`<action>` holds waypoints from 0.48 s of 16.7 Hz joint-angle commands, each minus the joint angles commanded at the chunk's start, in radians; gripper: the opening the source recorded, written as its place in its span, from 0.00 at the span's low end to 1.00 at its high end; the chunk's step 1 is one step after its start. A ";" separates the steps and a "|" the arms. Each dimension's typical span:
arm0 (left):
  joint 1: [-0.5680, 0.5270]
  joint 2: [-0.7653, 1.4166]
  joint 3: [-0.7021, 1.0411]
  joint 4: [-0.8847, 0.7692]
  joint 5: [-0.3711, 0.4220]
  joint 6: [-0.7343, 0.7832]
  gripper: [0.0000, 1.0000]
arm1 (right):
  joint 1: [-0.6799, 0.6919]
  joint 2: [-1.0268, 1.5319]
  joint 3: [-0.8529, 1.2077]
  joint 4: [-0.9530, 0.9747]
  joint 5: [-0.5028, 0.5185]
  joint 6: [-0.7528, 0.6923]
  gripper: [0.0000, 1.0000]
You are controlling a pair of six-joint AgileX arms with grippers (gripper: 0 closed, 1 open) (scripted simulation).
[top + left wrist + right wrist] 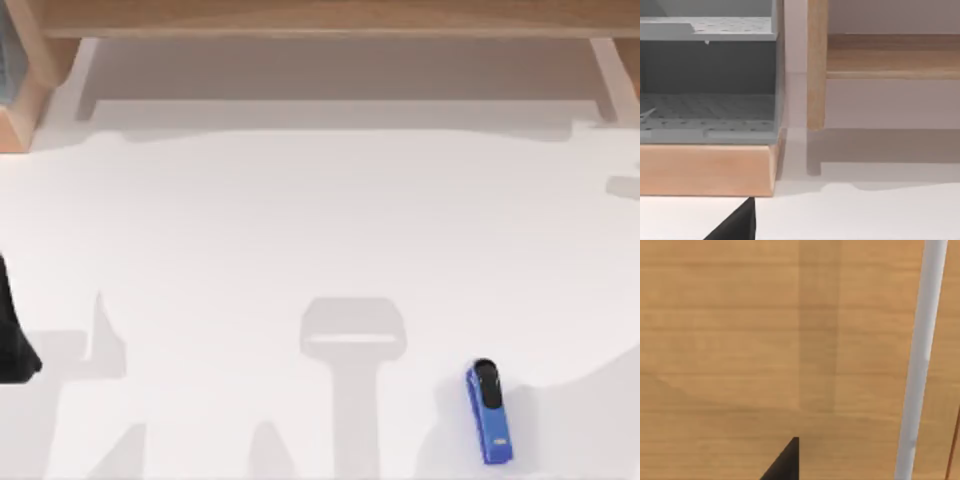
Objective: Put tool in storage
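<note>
From above, we see the tool lying flat on the white table, near the front edge and right of the middle, its black rounded end pointing away toward the wooden shelf unit that runs along the far side. A dark part of our left arm shows at the table's left edge, well apart from the tool, which lies far to its right with nothing touching it. In the left wrist view, a black fingertip pokes in below a wood-framed grey storage bin; we cannot tell whether that claw is open or closed. In the right wrist view, a black fingertip sits against a wooden panel beside a white bar; its state is likewise unclear.
</note>
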State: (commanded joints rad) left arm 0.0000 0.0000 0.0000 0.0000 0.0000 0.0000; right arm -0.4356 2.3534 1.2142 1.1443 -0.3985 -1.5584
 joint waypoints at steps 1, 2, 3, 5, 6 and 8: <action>0.000 0.000 0.000 0.000 0.000 0.000 1.00 | 0.000 0.000 0.000 0.000 0.000 0.000 0.47; 0.000 0.000 0.000 0.000 0.000 0.000 1.00 | 0.000 0.000 0.000 0.000 0.000 0.000 0.40; 0.000 0.000 0.000 0.000 0.000 0.000 1.00 | 0.000 0.000 0.000 0.000 0.000 0.000 0.32; 0.000 0.000 0.000 0.000 0.000 0.000 1.00 | 0.000 0.000 0.000 0.000 0.000 0.000 0.17; 0.000 0.000 0.000 0.000 0.000 0.000 1.00 | 0.000 0.000 0.000 0.000 0.000 0.000 0.10; 0.000 0.000 0.000 0.000 0.000 0.000 1.00 | 0.000 0.000 0.000 0.000 0.000 0.000 0.00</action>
State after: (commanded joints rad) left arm 0.0000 0.0000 0.0000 0.0000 0.0000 0.0000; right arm -0.4356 2.3534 1.2142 1.1443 -0.3985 -1.5584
